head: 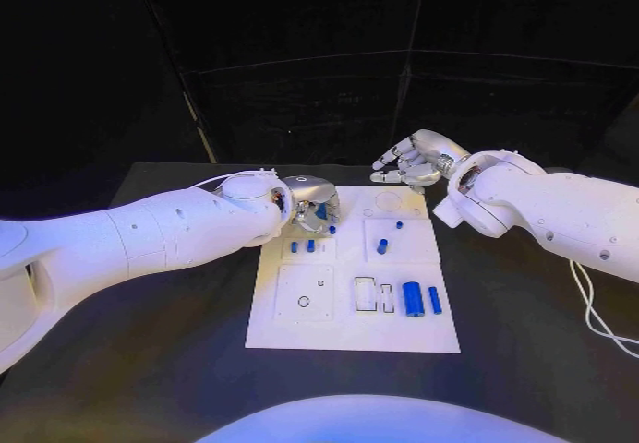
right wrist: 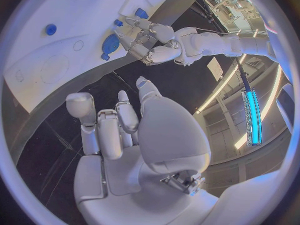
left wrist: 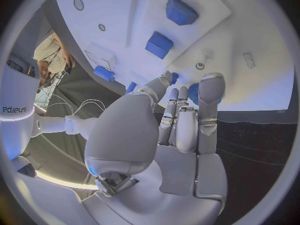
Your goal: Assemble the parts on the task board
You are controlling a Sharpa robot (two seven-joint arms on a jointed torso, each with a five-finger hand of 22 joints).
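Item: white rectangular task board, laid flat at the middle of the black bench.

Step in hand, as judged: seating of a part at the board's far-left corner. The silver many-fingered left hand is held over that corner with its fingers curled downward; a small blue piece is seen among the fingertips, and a blue shape is likewise seen behind the fingers in the left wrist view. Whether the piece is gripped or merely touched cannot be told.

The silver right hand is held above the board's far edge, apart from every part — fingers loosely curled, nothing held in it.

Next move, as judged: the piece must be lined up squarely over its recess and pressed straight down; a tilted entry may jam it. The right hand is held too high to steady the board.

Count of blue parts in the head view:
- two short pegs, side by side on the left block
- one tiny stud and one upright peg on the right block
- one thick cylinder and one slim bar, lying near the right edge
- two pieces at the left hand

Empty recesses — several outlined slots remain unfilled.
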